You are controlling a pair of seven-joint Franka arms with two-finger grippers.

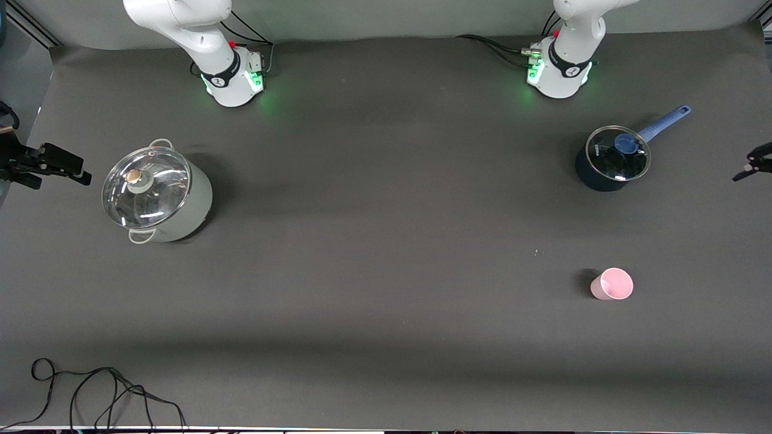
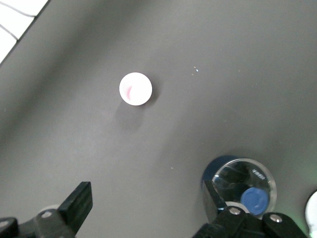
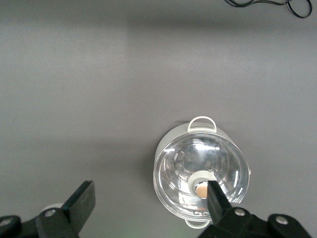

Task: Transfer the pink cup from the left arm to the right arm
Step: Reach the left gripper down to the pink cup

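So nothing's picked up yet: the pink cup stands upright on the table, nearer the front camera than the blue saucepan. My left gripper hangs high at the left arm's end of the table, jaws apart and empty; my right gripper waits open over the big lidded pot. Next I'd bring the left one down over the cup and close on it.

Both end effectors edge-cropped.

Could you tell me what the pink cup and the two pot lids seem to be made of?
Pink cup: likely plastic, matte and evenly pale, without glare. Lid on the grey-green pot: clear glass in a shiny metal rim, its inside and reflections showing through. Lid on the dark blue saucepan: also looks glass, glossy, with a blue knob.
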